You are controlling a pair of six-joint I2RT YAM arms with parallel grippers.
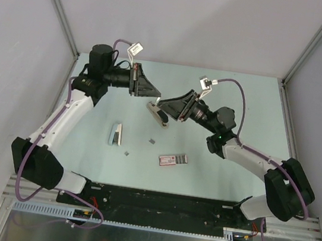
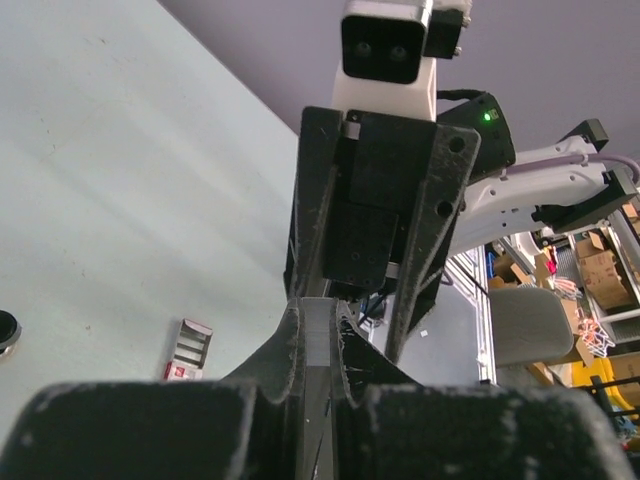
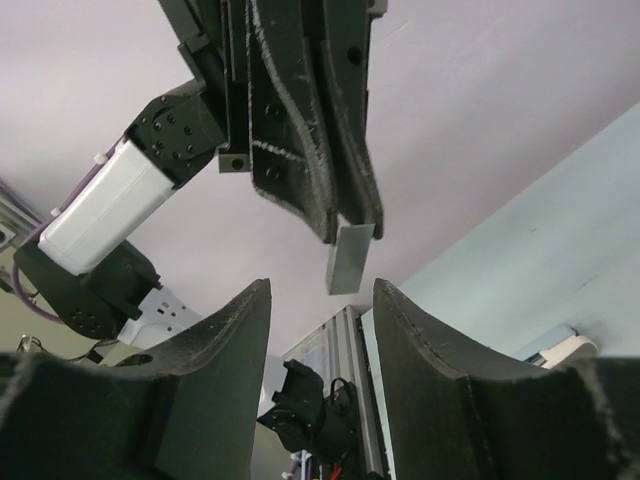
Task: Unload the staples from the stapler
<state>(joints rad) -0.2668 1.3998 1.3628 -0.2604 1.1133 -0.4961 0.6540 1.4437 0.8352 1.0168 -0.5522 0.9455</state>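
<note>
**Top view.** The stapler [image 1: 160,117], cream-beige with a black top, sits near the middle of the pale, smooth surface [image 1: 230,100], apparently lying on it. The left pincer [image 1: 151,98] comes in from 10 o'clock and the right pincer [image 1: 162,104] from between 3 and 4 o'clock, and their tips nearly meet just above it. A flat pink-and-grey box [image 1: 173,159] lies at 5 o'clock of the stapler. A pale oblong piece [image 1: 115,133] lies at 8 o'clock, too small to identify. Two tiny dark scraps [image 1: 152,139] rest between them.

**Left wrist view.** The black, rough-faced fingers of the left pincer are pressed narrow on a thin light-grey strip, which I take to be the staples [image 2: 314,340]. The right pincer faces it from 12 o'clock.

**Right wrist view.** The strip [image 3: 350,258] hangs toward 6 o'clock from the left pincer's closed tips. It is flat, rectangular and matt grey, and only its upper end is pinched. The right pincer [image 3: 318,300] is spread wide beneath it and holds nothing.

**Handling.** The strip should be very light, stiff along its length and smooth. It is probably brittle, since glued staples snap into pieces if they are bent or squeezed hard. It is best held across its flat faces near the middle, with gentle pressure. The stapler looks like light, rigid plastic that would skid on the slick surface, so it is best gripped across its narrow sides at mid-body.
</note>
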